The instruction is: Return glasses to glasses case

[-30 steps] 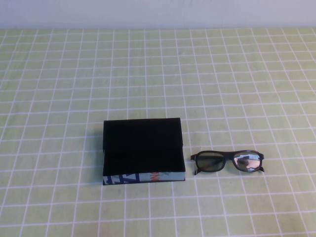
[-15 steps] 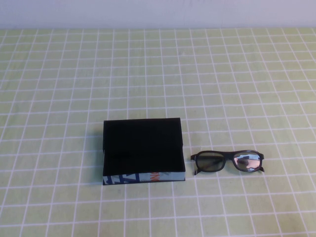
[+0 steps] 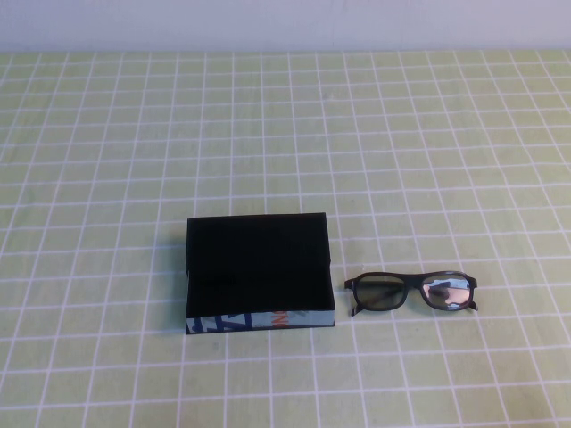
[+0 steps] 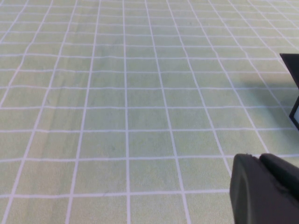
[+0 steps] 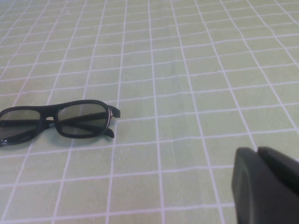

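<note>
The glasses case (image 3: 258, 267) is a flat black box lying closed near the table's middle, its light blue printed side facing the robot. A corner of the glasses case (image 4: 293, 79) shows in the left wrist view. The black thick-rimmed glasses (image 3: 410, 292) lie just right of it, lenses toward the robot, arms folded; the glasses (image 5: 56, 122) also show in the right wrist view. My left gripper (image 4: 258, 157) is shut and empty above the cloth, left of the case. My right gripper (image 5: 257, 150) is shut and empty, well away from the glasses. Neither arm appears in the high view.
A green cloth (image 3: 285, 134) with a white grid covers the whole table. A pale wall (image 3: 285, 22) runs along the far edge.
</note>
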